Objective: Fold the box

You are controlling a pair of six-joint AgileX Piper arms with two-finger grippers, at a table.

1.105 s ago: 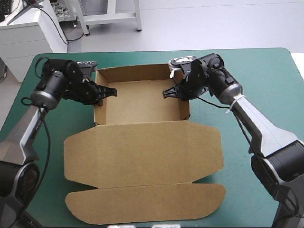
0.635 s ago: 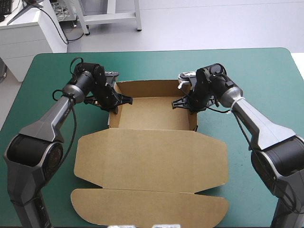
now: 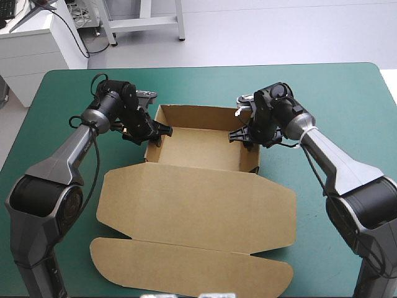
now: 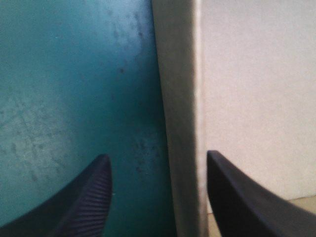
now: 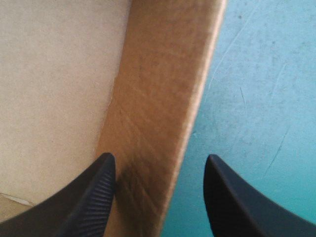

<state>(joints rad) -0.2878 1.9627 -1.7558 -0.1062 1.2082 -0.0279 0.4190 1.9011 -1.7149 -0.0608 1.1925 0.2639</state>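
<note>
The brown box (image 3: 201,149) stands as an open tray with raised walls, and its lid (image 3: 198,205) lies flat toward the table's near edge. My left gripper (image 3: 158,131) straddles the tray's left wall (image 4: 180,98). Its black fingers (image 4: 89,197) stand apart, one over the teal-green cover and one inside the tray. My right gripper (image 3: 242,135) straddles the right wall (image 5: 163,74) in the same way, open, with one of its fingers (image 5: 84,197) inside the tray. In each wrist view, left gripper (image 4: 157,155) and right gripper (image 5: 159,156), the wall rises between the spread fingers.
The lid's front flap (image 3: 192,270) reaches close to the table's near edge. Bare teal-green cover (image 3: 347,99) lies beyond the tray and on both sides of it.
Both grippers were shut on the tray's side walls just before and have now opened. The box came down and a little to the right with the arms and now sits slightly turned.
</note>
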